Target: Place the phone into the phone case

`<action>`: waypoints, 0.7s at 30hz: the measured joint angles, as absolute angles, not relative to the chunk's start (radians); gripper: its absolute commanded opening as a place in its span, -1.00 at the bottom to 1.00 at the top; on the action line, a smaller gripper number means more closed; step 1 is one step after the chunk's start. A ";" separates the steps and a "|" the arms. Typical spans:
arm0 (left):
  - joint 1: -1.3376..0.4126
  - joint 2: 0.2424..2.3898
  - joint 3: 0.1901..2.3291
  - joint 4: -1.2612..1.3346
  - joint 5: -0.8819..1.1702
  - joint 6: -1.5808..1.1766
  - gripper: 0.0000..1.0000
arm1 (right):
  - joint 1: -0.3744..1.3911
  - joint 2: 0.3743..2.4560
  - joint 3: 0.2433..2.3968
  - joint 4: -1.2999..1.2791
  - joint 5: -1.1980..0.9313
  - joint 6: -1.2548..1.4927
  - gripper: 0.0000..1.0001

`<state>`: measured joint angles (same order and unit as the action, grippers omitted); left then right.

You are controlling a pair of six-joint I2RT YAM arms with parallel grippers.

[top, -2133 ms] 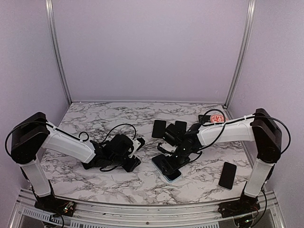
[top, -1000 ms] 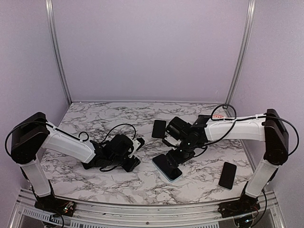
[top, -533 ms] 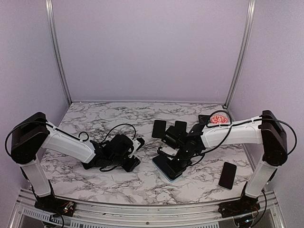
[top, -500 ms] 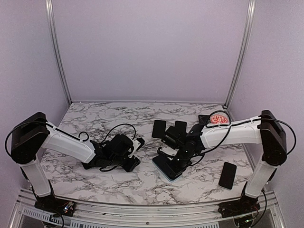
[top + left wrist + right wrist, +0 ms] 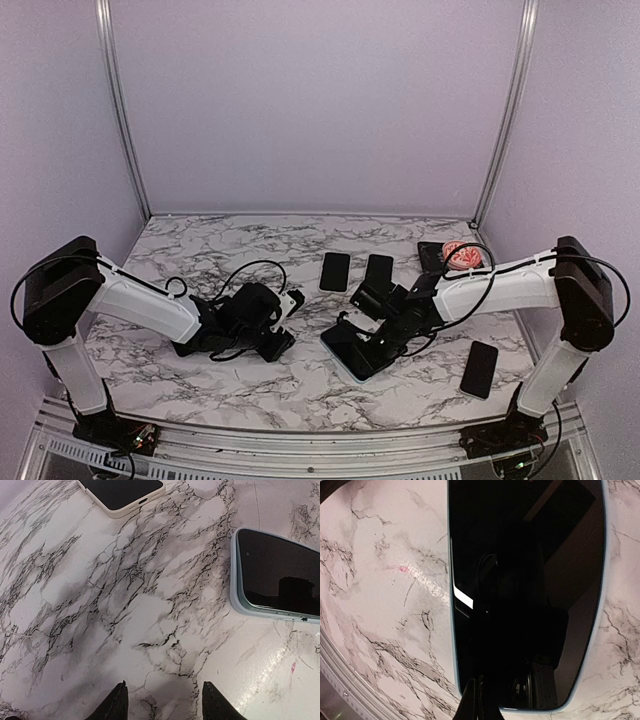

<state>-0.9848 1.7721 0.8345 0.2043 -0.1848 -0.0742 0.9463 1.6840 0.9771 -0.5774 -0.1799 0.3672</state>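
Observation:
The phone [image 5: 525, 570], its screen black, lies face up inside the light blue phone case [image 5: 451, 630], whose rim shows round the screen. In the top view this phone [image 5: 343, 349] and its case [image 5: 358, 376] lie in the middle of the table near the front. My right gripper [image 5: 481, 700] is shut, its tips pressed on the screen near one corner; in the top view the right gripper [image 5: 374, 342] sits over the phone's right half. My left gripper [image 5: 162, 705] stands open over bare marble, left of the cased phone [image 5: 280, 577]. The left gripper [image 5: 284, 326] rests low on the table.
Two dark phones [image 5: 334, 271] [image 5: 378, 270] lie side by side behind the cased one; the left one shows in a cream case [image 5: 122, 492]. Another dark phone [image 5: 480, 368] lies at the front right. A pink and red case [image 5: 458, 255] sits at the back right.
My right gripper has shut and moved from behind the phone onto its screen. The left arm has not moved.

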 measured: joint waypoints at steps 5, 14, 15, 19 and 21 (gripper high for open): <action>-0.985 1.772 0.835 0.204 -0.185 -0.071 0.00 | 0.948 1.730 1.090 -0.712 -0.095 0.362 0.86; -0.985 1.758 0.834 0.204 -0.192 -0.072 0.05 | 0.898 1.747 1.247 -0.777 0.019 0.346 0.97; -0.985 1.756 0.834 0.204 -0.192 -0.072 0.05 | 0.897 1.760 1.247 -0.780 0.023 0.344 0.97; -0.985 1.747 0.831 0.204 -0.194 -0.078 0.07 | 0.897 1.807 1.245 -0.784 0.024 0.339 0.97; -0.985 1.746 0.831 0.204 -0.194 -0.081 0.07 | 0.900 1.815 1.243 -0.783 0.010 0.339 0.98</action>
